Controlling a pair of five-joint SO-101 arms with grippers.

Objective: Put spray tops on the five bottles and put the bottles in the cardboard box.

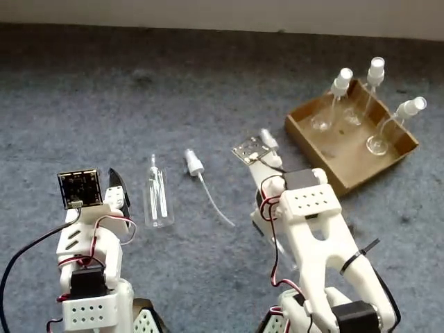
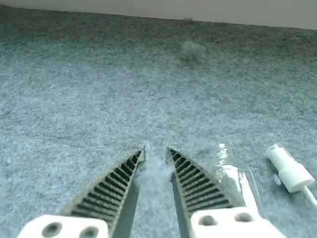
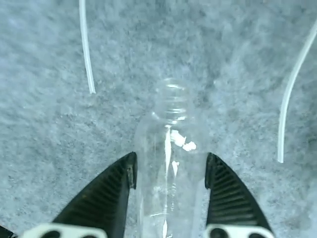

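A clear bottle (image 3: 168, 148) without a top lies neck-away between the fingers of my right gripper (image 3: 169, 164), which press on both its sides. Two thin spray tubes (image 3: 86, 49) lie on the carpet on either side of it. A second bare bottle (image 1: 157, 195) lies on the carpet just right of my left gripper (image 1: 116, 186). The left gripper (image 2: 156, 151) is open a little, with only carpet between its fingers. A loose spray top (image 1: 193, 164) with its long tube lies mid-table, and another spray top (image 1: 268, 138) lies beyond the right arm. The cardboard box (image 1: 333, 170) holds three capped bottles (image 1: 331, 104).
The grey carpet stretches to a pale wall at the far edge. The right arm (image 1: 309, 208) covers the ground between the loose spray top and the box. Open carpet lies far left and in front of the box.
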